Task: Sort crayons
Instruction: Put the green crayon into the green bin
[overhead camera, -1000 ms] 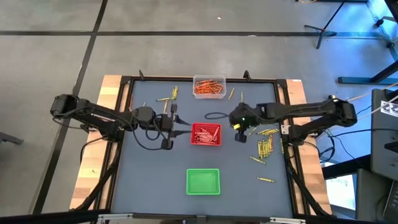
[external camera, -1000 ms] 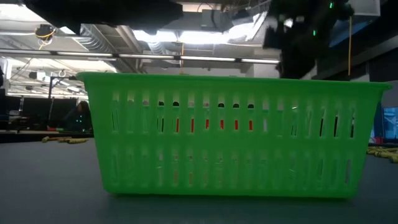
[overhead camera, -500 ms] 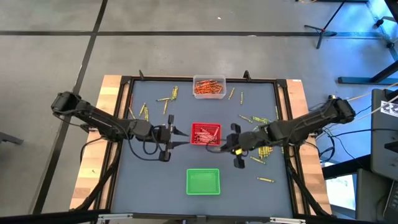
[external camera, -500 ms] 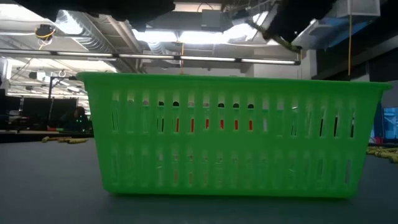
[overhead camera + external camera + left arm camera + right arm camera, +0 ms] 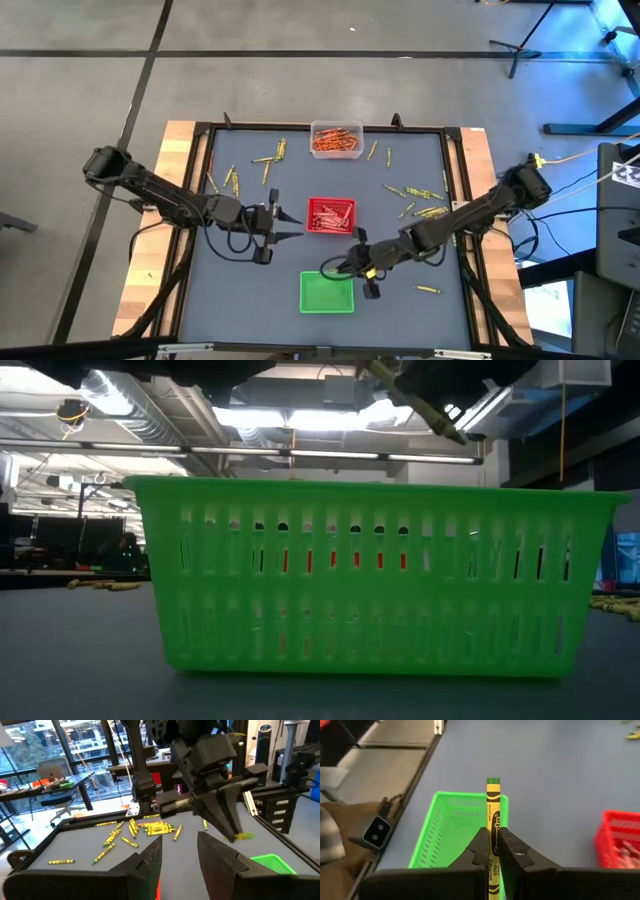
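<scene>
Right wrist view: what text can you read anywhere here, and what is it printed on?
"Crayola": on the wrapper of the yellow-green crayon held in the right pincer, above the green basket.
Smaller print below the brand on the same wrapper: too small to read.
Scattered crayons in the left wrist view: dark wrapper marks, too blurred to read.
No other text can be read.

Right gripper: fingers clamped on a yellow-green crayon, its tip over a green tray. Grey table. Red tray holding crayons, well apart from the green one.
</scene>
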### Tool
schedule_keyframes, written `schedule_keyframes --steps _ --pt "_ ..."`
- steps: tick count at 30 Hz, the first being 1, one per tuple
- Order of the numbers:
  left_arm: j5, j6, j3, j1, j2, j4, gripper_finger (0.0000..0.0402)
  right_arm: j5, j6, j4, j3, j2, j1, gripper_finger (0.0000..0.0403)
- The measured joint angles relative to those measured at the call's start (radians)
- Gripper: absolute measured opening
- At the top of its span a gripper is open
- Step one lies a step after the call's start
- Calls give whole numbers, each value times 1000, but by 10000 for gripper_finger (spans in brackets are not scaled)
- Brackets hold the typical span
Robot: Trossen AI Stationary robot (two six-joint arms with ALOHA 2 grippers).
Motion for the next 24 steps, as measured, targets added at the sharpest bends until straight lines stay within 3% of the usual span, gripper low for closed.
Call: schedule_keyframes --steps 10,16,24 --pt "-1 2 0 1 0 5 109 -115 44 167 1 146 0 17" --pt "-1 2 0 1 0 5 109 -120 48 217 1 209 -2 24" --pt "-2 2 0 1 0 5 109 -131 58 152 1 182 -3 115"
